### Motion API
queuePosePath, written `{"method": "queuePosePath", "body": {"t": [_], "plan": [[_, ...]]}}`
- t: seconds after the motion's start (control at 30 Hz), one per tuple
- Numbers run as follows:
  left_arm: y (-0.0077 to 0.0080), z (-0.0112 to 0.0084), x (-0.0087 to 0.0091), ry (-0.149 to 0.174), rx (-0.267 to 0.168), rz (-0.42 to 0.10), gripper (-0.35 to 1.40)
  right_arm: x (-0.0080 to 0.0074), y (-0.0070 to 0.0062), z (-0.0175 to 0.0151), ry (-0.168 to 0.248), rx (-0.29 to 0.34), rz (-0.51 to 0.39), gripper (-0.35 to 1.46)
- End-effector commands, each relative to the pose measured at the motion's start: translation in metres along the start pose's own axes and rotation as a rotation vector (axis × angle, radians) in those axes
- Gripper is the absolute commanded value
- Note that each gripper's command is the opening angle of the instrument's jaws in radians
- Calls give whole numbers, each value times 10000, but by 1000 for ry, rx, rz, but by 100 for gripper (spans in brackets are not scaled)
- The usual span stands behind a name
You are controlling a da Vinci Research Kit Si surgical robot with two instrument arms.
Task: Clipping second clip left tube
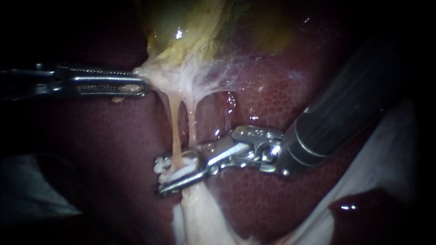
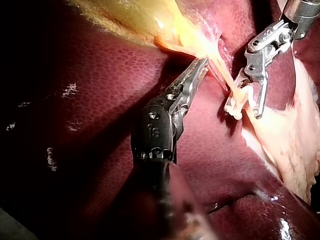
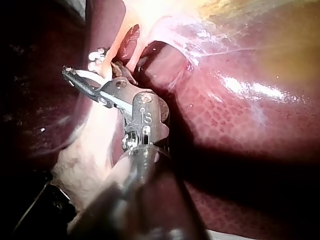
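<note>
Two hazards noted. The right instrument (image 1: pixel 164 177) holds a white clip (image 1: pixel 181 173) between part-closed jaws, and the clip straddles the left tube (image 1: pixel 175 136) low down. The left instrument (image 1: pixel 140 84) has its jaws clamped on tissue at the neck of the gallbladder (image 1: pixel 190 27), drawing both tubes taut. The right tube (image 1: pixel 191 124) runs just beside the left one, so a slight sideways drift could catch it in the clip. Excess pull from the left could tear the thin tube or seat the clip askew.

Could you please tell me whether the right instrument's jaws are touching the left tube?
Touching: the endoscope view shows the left tube lying across the upper jaw of the right instrument, onto its clip.
</note>
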Motion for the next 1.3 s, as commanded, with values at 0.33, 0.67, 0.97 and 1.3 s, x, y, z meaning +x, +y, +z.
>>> {"method": "queuePosePath", "body": {"t": [0.33, 0.67, 0.97, 1.3], "plan": [[0, -1, 0, 0, -1, 0, -35, 11, -31, 3, 8, 42, -8, 49], [-1, -1, 0, 0, -1, 0, -35, 20, -35, -8, 47, 62, -7, 48], [-2, 0, 0, 0, -1, 0, -35, 17, -36, -15, 44, 72, 9, 44], [-2, 0, 0, 0, 3, 0, -35, 16, -36, -18, 29, 111, 11, 25]]}}
